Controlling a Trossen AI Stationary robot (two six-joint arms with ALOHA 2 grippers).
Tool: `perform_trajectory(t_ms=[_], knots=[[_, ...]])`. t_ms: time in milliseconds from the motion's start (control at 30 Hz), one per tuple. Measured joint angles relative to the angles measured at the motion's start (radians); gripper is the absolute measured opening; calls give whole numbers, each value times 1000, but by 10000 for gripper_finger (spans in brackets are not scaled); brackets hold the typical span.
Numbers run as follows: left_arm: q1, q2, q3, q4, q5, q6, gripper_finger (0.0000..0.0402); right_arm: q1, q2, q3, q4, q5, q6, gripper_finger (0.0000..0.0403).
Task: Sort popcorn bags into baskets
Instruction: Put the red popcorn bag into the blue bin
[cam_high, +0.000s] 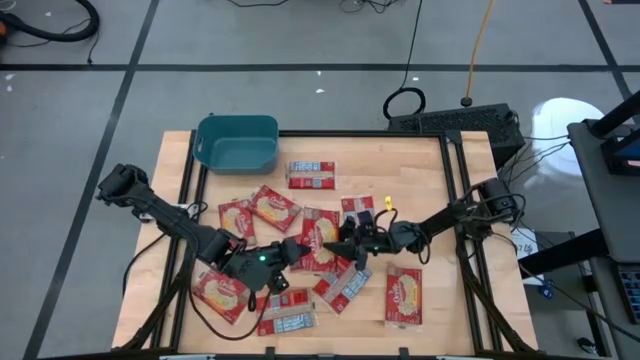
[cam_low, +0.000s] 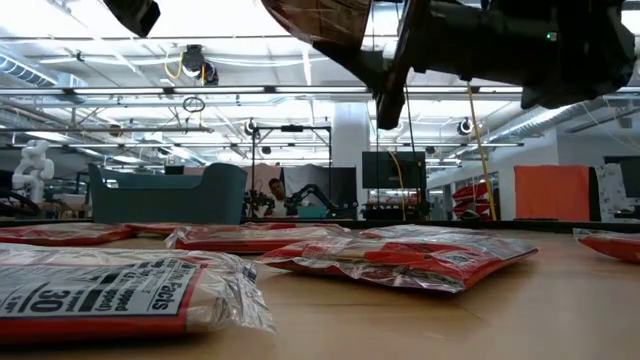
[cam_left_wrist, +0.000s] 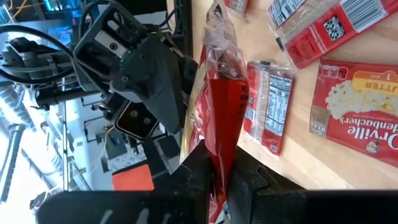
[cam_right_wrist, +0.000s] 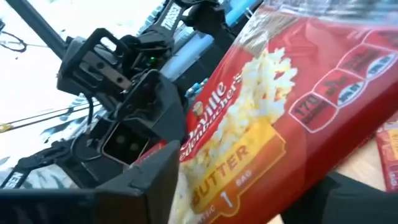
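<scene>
Above the middle of the wooden tabletop (cam_high: 420, 160), two dark robot arms meet over a scatter of red popcorn bags. The left gripper (cam_left_wrist: 214, 174) is clenched on the lower edge of one butter popcorn bag (cam_left_wrist: 221, 106), holding it up on edge, clear of the wood. The right gripper (cam_high: 350, 243) faces it from the other side, hard against the same bag; its fingers appear parted around the packet, though the wrist view is too crowded to say whether they press on it.

The other popcorn bags (cam_high: 272, 207) lie flat, mostly across the centre and near side of the tabletop, some overlapping. One lies apart near the far edge (cam_high: 311, 174), nutrition print up, and another sits toward the right front corner (cam_high: 404, 296). In the low view a packet (cam_low: 110, 290) with its pale printed face up fills the foreground.

The teal-blue basket (cam_high: 237, 143) stands at the far left corner of the tabletop, well apart from both grippers.
</scene>
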Motion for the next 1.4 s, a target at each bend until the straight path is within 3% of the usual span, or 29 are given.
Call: perform_trajectory(t_ms=[267,633,800,933,1100,1267,1400], knots=[[-1,0,0,-14,-1,-184,51,0,0,0,19,0,-31,110],[-66,0,0,-50,-243,-581,243,-4,-67,-3,31,52,-285,55],[-67,-5,0,-123,-331,-823,295,-22,-136,-17,-7,55,-443,47],[-36,-37,0,-192,-332,-1012,294,-44,-181,-20,-69,86,-515,43],[29,-119,0,-239,-274,-1235,259,-78,-193,-20,-110,131,-597,39],[149,-235,0,-226,17,-1320,214,-115,-193,-20,-106,130,-683,39],[268,-320,0,-222,169,-1339,182,-141,-193,-20,-103,130,-722,39]])
